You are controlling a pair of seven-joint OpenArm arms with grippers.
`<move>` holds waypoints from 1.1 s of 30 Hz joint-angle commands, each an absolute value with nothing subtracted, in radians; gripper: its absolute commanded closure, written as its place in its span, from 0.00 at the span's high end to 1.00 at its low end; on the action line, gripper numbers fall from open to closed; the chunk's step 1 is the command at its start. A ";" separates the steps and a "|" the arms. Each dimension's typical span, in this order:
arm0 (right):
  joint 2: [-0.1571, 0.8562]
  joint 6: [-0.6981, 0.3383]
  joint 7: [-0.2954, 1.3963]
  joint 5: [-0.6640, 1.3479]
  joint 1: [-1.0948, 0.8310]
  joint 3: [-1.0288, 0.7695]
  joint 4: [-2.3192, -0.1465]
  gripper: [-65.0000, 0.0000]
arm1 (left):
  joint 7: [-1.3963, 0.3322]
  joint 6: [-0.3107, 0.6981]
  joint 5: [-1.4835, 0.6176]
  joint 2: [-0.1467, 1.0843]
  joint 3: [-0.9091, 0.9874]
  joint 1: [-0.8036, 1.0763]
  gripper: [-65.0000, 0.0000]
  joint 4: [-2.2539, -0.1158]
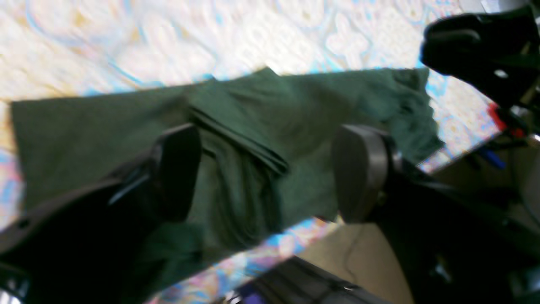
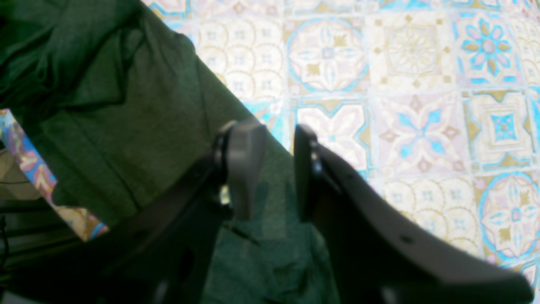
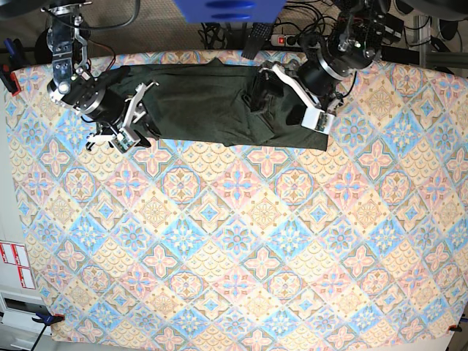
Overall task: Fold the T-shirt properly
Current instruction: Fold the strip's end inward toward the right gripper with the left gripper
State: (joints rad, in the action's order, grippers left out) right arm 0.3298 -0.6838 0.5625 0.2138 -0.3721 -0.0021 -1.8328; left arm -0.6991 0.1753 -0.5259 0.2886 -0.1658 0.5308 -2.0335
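Note:
The T-shirt (image 3: 205, 102) is dark green and lies as a long folded strip along the table's far edge. In the left wrist view the T-shirt (image 1: 261, 109) shows a folded ridge across its middle. My left gripper (image 1: 270, 173) hangs over that part with its jaws wide open and nothing between them. In the base view the left gripper (image 3: 296, 95) is above the strip's right end. My right gripper (image 3: 135, 117) is at the strip's left end. Seen from its wrist, the right gripper (image 2: 276, 164) has its jaws a little apart over the edge of the T-shirt (image 2: 105, 105).
A patterned tablecloth (image 3: 234, 241) covers the table. The table's far edge (image 1: 295, 240) runs just beyond the shirt, with floor below it. Cables and a power strip (image 3: 281, 40) lie behind the table. A red clamp (image 3: 9, 77) grips the left edge.

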 commanded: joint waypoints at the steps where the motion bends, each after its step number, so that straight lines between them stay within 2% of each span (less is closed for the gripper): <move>1: 0.338 -0.687 0.536 0.231 -0.369 -0.008 -1.851 0.24 | -0.684 0.182 -0.535 0.309 -0.148 0.536 0.77 -2.040; 8: 0.338 -0.687 0.536 0.231 -0.369 -0.008 -1.847 0.24 | -0.687 0.183 -0.529 0.315 -0.025 0.524 0.77 -1.913; 13: 0.338 -0.687 0.536 0.231 -0.367 -0.008 -1.847 0.24 | -0.688 0.183 -0.530 0.311 -0.120 0.446 0.75 -1.794; 20: 0.338 -0.687 0.536 0.231 -0.367 -0.007 -1.847 0.24 | -0.688 0.183 -0.527 0.285 -0.309 0.383 0.69 -1.790; 27: 0.338 -0.687 0.536 0.231 -0.367 -0.007 -1.847 0.24 | -0.688 0.183 -0.527 0.246 -0.404 0.334 0.69 -1.761; 33: 0.344 -0.687 0.538 0.231 -0.369 -0.010 -1.847 0.24 | -0.688 0.183 -0.535 0.263 -0.409 0.338 0.69 -1.877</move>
State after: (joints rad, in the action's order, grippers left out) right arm 0.3309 -0.6842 0.5594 0.2142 -0.3717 -0.0021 -1.8320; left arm -0.7040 0.1806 -0.5247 0.2607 -0.4141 0.3389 -1.8587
